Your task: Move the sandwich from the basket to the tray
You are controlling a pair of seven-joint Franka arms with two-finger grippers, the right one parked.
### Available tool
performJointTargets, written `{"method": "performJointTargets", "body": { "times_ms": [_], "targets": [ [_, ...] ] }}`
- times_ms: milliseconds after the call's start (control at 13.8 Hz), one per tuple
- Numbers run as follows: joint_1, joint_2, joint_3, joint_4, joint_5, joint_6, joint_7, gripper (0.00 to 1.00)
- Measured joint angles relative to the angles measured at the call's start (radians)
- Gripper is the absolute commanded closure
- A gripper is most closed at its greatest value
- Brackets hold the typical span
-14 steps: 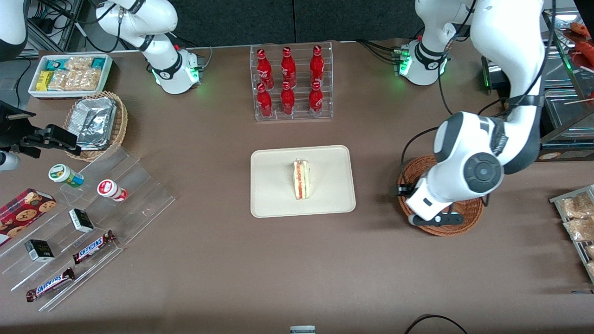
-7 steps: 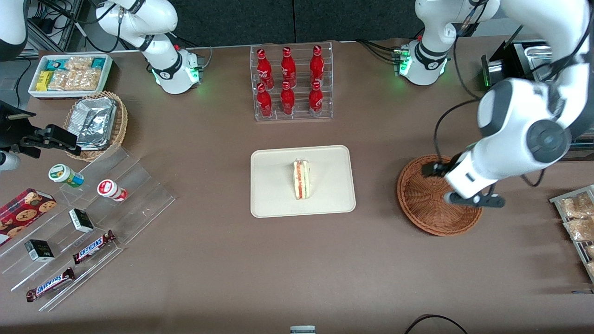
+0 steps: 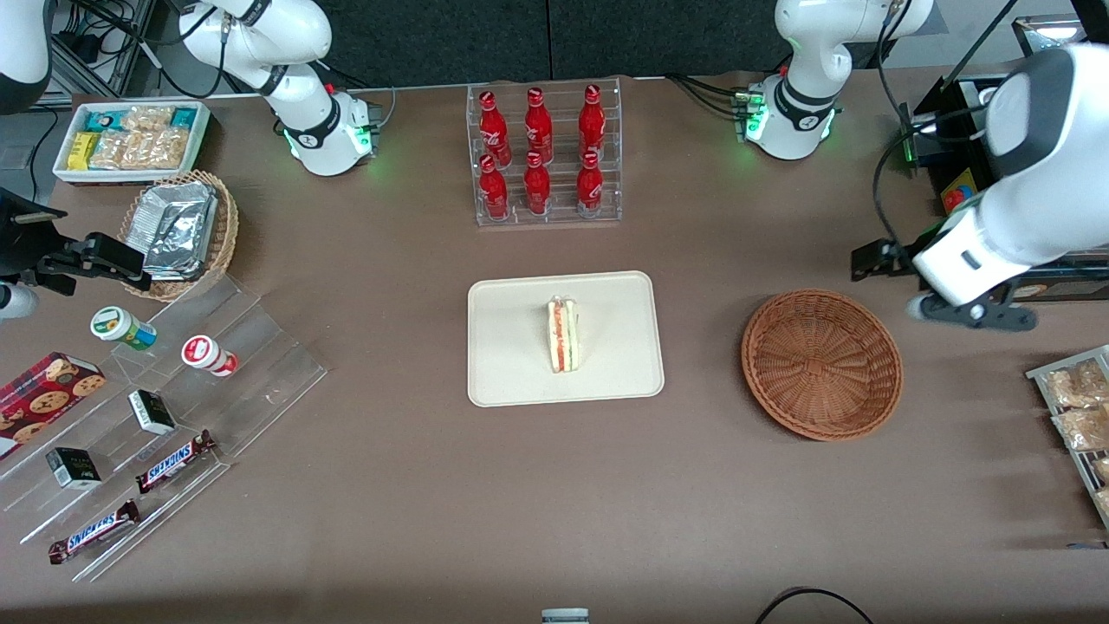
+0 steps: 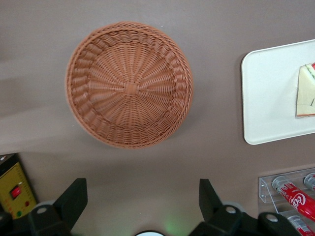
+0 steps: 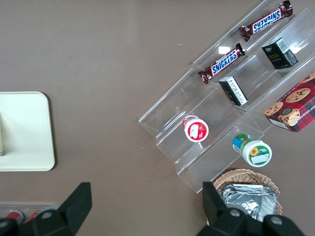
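Sandwich (image 3: 563, 334) lies on tray (image 3: 511, 364); basket (image 3: 821, 364) holds nothing. My gripper (image 4: 140, 199) hovers above desk (image 3: 554, 485) beside basket, jaws apart.

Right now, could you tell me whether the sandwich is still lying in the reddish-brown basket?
No, the basket is empty; the sandwich lies on the tray, and the open gripper hangs apart.

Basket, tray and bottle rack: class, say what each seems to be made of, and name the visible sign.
Basket: woven wicker, reddish-brown; strands radiate from its centre.
Tray: matte cream, probably plastic or moulded pulp; smooth, rounded corners, low rim.
Bottle rack: clear acrylic, it seems; table and red bottles show through.
The gripper, open and holding nothing, hangs above the table beside the basket.
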Motion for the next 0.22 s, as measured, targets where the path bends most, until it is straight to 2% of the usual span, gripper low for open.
{"method": "performJointTargets", "body": {
  "times_ms": [218],
  "targets": [
    [0.016, -0.07, 0.0, 0.0, 0.056, -0.04, 0.014, 0.0]
  ]
}}
